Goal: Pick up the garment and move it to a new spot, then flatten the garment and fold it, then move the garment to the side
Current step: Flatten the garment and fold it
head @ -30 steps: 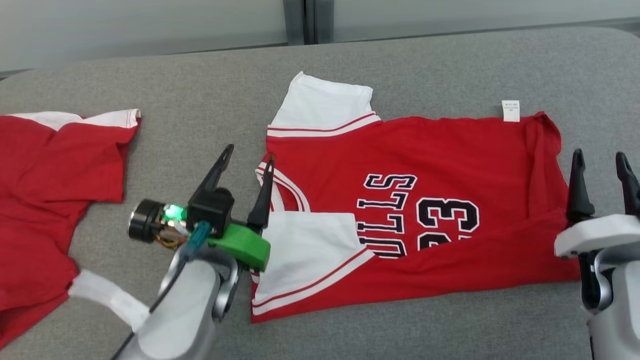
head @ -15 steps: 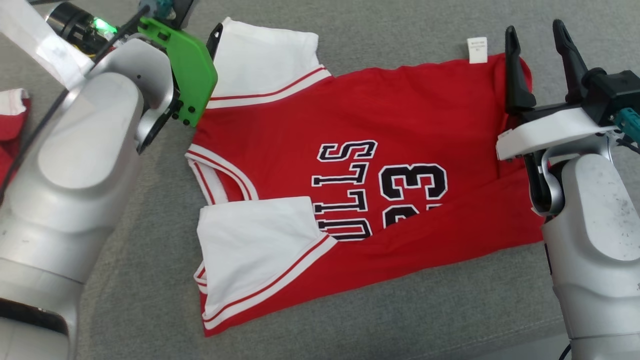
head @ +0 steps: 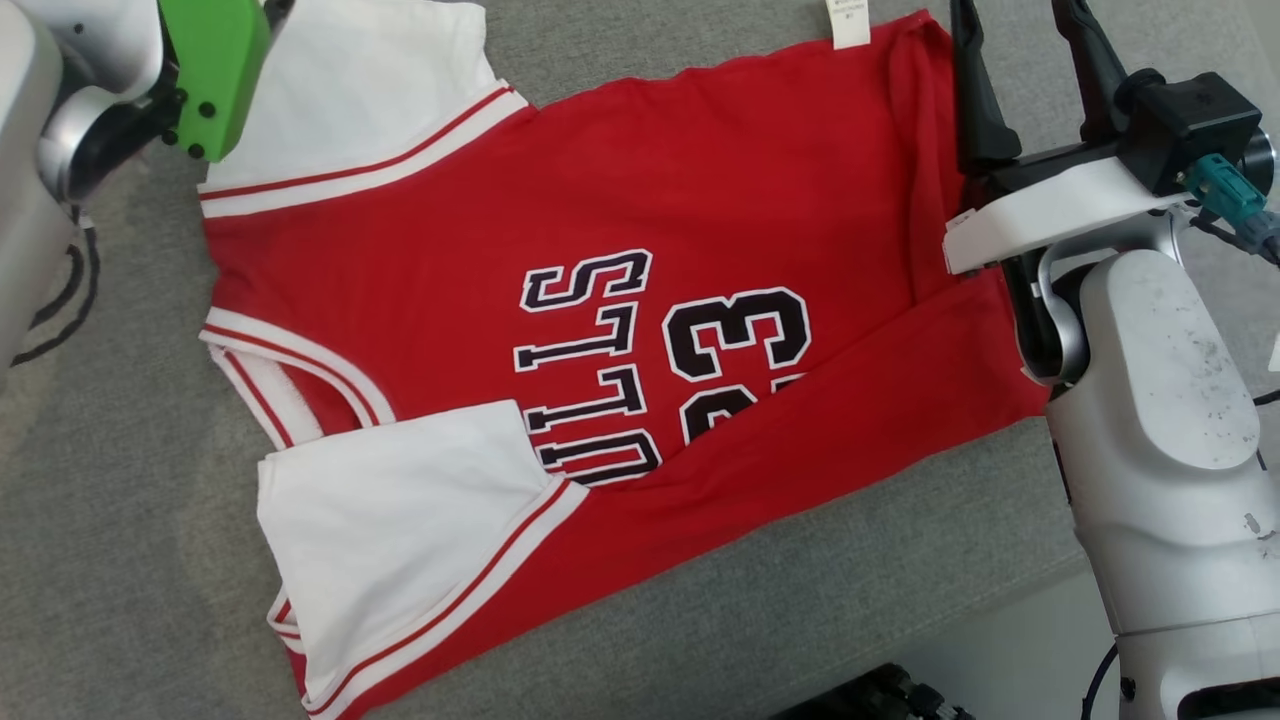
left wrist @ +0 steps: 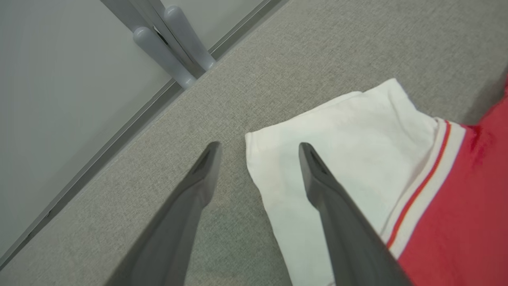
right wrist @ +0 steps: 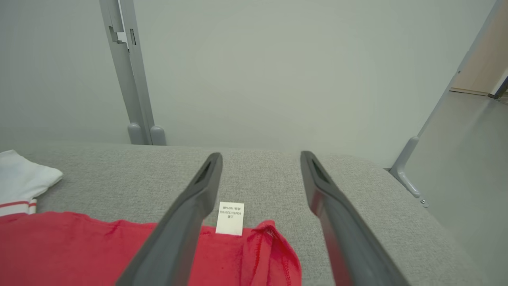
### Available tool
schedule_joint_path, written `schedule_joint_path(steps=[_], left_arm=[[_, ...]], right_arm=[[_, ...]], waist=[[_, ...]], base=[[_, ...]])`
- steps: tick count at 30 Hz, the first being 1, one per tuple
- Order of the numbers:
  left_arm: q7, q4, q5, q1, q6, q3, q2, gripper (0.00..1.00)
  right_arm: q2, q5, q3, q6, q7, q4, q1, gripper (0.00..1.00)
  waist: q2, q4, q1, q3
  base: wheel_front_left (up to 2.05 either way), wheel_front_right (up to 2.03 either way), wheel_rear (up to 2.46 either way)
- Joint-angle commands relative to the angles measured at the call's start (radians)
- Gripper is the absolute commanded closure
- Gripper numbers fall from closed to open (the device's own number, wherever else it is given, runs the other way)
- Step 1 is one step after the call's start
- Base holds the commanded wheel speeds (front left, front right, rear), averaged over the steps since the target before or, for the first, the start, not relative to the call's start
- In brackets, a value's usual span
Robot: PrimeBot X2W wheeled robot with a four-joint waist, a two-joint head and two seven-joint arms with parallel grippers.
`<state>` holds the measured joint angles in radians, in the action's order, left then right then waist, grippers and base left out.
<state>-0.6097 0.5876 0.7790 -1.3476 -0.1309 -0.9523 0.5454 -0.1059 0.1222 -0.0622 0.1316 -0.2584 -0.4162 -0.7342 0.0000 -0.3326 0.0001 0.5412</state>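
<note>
While the jersey (head: 600, 250) lies flat on the grey cushion (head: 120, 480) with its near edge turned in, the fold seems half done and the move aside is left. The left gripper (left wrist: 258, 147), spread wide and empty, hangs over the sleeve (left wrist: 349, 131) at the jersey's eleven o'clock. The right gripper (right wrist: 260, 155), likewise spread and empty, is by the label (right wrist: 230, 217) at one o'clock.

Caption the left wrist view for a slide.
Open left gripper poised at the white sleeve of the red jersey on grey upholstery.

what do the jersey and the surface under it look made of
The jersey looks like soft matte knit fabric, maybe cotton or a blend: it creases and has stitched hems. The surface looks like gray matte upholstery cloth with a heathered weave.
</note>
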Motion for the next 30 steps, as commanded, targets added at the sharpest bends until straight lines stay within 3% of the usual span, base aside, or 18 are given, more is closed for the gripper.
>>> schedule_joint_path(steps=[1,11,20,21,22,26,30], left_arm=[[0.001,0.005,0.005,-0.026,0.002,-0.017,0.021,0.0],[-0.022,0.055,0.058,-0.064,0.002,-0.103,0.089,0.0],[-0.049,0.092,0.094,-0.076,0.002,-0.158,0.082,0.0],[-0.064,0.095,0.112,-0.07,0.002,-0.164,0.078,0.43],[-0.076,0.088,0.124,-0.065,0.002,-0.174,0.074,1.0],[-0.041,0.043,0.141,-0.088,0.001,-0.186,0.079,1.0],[0.103,0.023,0.118,-0.103,0.001,-0.184,0.059,1.0]], right_arm=[[0.006,0.009,-0.005,-0.002,-0.008,-0.003,-0.016,0.0],[0.035,0.022,-0.004,-0.002,-0.008,0.018,0.012,0.0],[0.041,0.026,0.003,-0.002,-0.008,0.026,0.013,0.0],[0.041,0.024,0.006,-0.002,-0.008,0.025,0.01,0.0],[0.039,0.021,0.009,-0.002,-0.008,0.024,0.009,0.0],[0.027,0.01,0.021,-0.002,-0.007,0.016,0.007,0.0],[-0.014,0.014,0.03,-0.002,-0.007,-0.024,-0.009,0.0]], waist=[[0.0,-0.048,-0.0001,0.042],[0.0,-0.089,-0.0001,0.065],[0.0,-0.096,-0.0001,0.075],[0.0,-0.094,-0.0001,0.076],[0.0,-0.09,-0.0001,0.076],[0.0,-0.064,-0.0001,0.073],[0.0,-0.001,-0.0001,0.034]], base=[[0.0,0.0,0.0],[0.0,0.0,0.0],[0.0,0.0,0.0],[0.0,0.0,0.0],[0.0,0.0,0.0],[0.0,0.0,0.0],[0.0,0.0,0.0]])
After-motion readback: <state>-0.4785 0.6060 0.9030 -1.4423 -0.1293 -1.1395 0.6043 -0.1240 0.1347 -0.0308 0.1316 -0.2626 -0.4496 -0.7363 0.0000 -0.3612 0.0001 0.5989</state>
